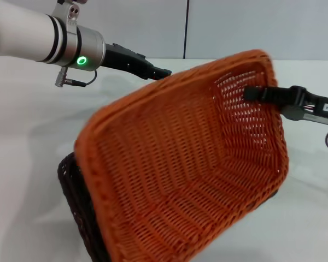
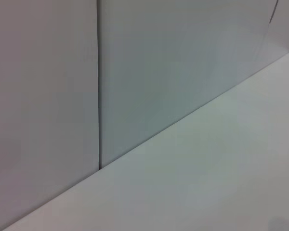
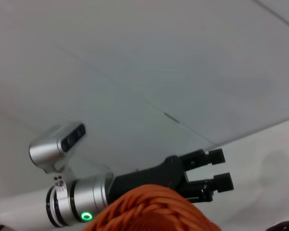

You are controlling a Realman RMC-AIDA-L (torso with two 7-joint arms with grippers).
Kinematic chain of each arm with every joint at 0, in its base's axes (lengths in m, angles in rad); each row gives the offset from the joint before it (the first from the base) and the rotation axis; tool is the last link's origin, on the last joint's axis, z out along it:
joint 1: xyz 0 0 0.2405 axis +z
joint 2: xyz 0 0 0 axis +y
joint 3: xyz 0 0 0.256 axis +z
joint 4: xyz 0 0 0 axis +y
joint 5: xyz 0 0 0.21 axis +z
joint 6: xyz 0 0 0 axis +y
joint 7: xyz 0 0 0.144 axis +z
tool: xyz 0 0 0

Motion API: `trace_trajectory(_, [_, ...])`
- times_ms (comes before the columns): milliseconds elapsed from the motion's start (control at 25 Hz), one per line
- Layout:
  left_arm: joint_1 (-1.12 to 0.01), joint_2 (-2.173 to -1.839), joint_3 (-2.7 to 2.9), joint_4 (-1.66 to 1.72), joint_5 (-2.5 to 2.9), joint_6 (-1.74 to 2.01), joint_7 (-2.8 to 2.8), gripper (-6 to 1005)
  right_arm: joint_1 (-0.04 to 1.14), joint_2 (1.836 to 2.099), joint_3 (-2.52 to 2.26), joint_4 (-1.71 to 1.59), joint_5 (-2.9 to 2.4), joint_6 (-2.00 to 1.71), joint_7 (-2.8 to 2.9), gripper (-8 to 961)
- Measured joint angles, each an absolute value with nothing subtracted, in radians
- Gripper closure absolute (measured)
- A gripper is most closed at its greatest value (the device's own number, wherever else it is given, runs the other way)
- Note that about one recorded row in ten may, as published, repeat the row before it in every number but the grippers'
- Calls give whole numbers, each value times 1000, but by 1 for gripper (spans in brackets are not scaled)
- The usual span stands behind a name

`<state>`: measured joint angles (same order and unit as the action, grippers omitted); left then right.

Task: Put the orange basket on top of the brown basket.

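The orange basket (image 1: 180,164) hangs tilted in the air, its open side facing me and its low end over the brown basket (image 1: 71,185), which shows only as a dark edge at the lower left. My right gripper (image 1: 252,94) is shut on the orange basket's raised right wall, one finger inside. My left gripper (image 1: 159,71) is behind the basket's far rim, apart from it. In the right wrist view the left gripper (image 3: 220,168) stands open and empty beyond the basket's braided rim (image 3: 149,211).
The white table (image 1: 33,142) runs to a pale wall (image 1: 235,27) at the back. The left wrist view shows only the wall (image 2: 159,72) and the table (image 2: 221,183).
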<state>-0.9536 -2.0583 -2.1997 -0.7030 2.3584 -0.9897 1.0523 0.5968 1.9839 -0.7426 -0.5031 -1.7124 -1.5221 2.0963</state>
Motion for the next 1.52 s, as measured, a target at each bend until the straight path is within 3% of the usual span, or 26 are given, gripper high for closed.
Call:
trace_trajectory(120, [-954, -2059, -2200, -703, 2356, -988, 1053, 138, 604, 1977, -743, -503, -1721, -1520, 2097, 764])
trace_trajectory(360, [-954, -2059, -2200, -701, 2346, -980, 1053, 138, 598, 1952, -740, -503, -1722, -1507, 2105, 545])
trace_trajectory(640, [-959, -2059, -2200, -701, 2341, -963, 1054, 138, 583, 1920, -736, -500, -1749, -1495, 2105, 353])
trace_trajectory(800, [-960, -2059, -2200, -701, 2340, -961, 1054, 138, 551, 1917, -686, -519, -1744, -1444, 2067, 233])
trace_trajectory(880, [-960, -2059, -2200, -701, 2335, -958, 1054, 138, 535, 1925, -616, -528, -1739, -1411, 2001, 171])
trace_trajectory(1040, [-939, -2058, -2201, -716, 2284, -931, 1062, 138, 520, 1954, -466, -521, -1703, -1361, 1785, 171])
trace_trajectory(1320, [-783, -2056, -2212, -766, 1857, -778, 1298, 138, 499, 2053, -408, -472, -1441, -1229, 1307, 171])
trace_trajectory(1520, [-688, -2044, -2304, -698, 1465, -777, 1567, 138, 508, 2061, -408, -309, -1102, -1209, 952, 171])
